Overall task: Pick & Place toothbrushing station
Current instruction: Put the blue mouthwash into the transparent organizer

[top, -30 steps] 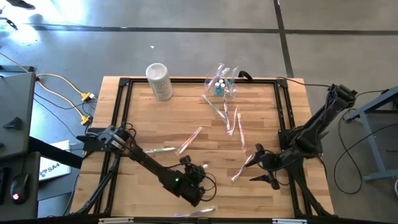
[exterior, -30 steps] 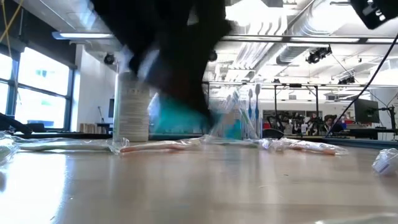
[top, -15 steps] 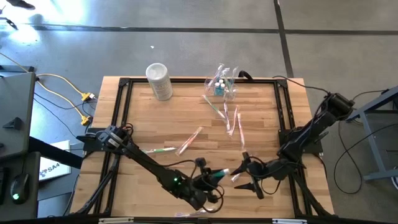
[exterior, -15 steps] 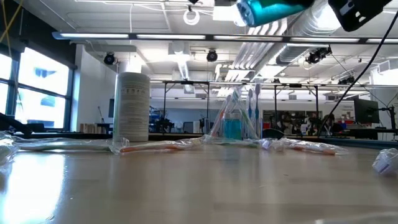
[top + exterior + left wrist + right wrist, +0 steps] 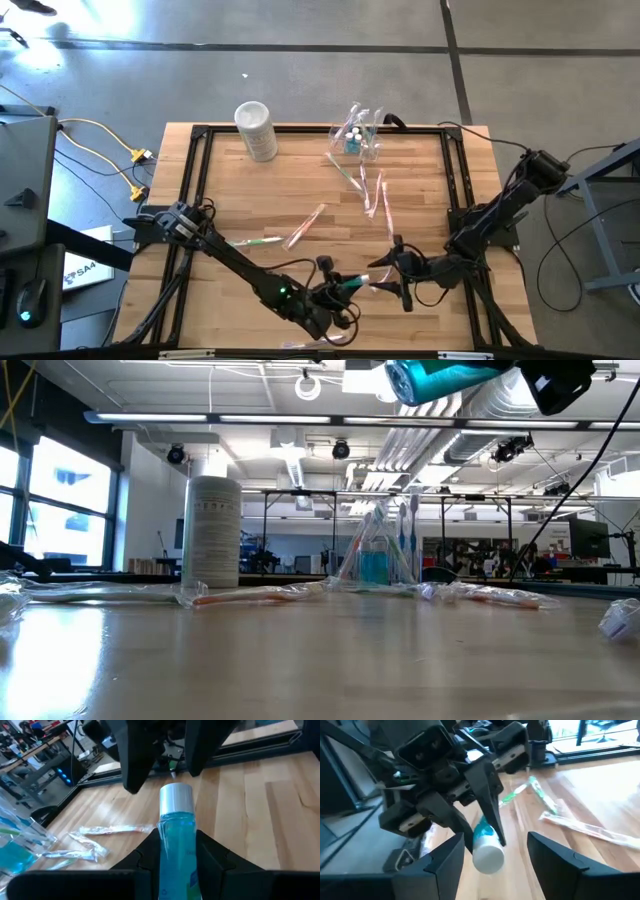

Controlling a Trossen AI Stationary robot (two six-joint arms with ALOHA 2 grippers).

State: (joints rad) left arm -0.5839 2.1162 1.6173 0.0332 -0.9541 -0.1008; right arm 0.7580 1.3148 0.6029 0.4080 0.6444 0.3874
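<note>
The wooden counter (image 5: 300, 190) sits in a black frame on a grey concrete floor (image 5: 300, 80); level across it, a workshop room with ceiling ducts and lamps opens behind. The left end effector (image 5: 335, 292) is clamped on a blue mouthwash bottle (image 5: 176, 840) with a silver cap, held above the counter at its near edge. The right end effector (image 5: 392, 278) faces it, fingers apart to either side of the cap, not touching. The clear toothbrushing station (image 5: 358, 138) stands well beyond both, at the far edge, with toothbrushes upright in it. A whitish cylindrical container (image 5: 256, 130) stands far off at the far left. Wrapped toothbrushes (image 5: 375, 195) lie between station and end effectors; their wrappers blur detail.
</note>
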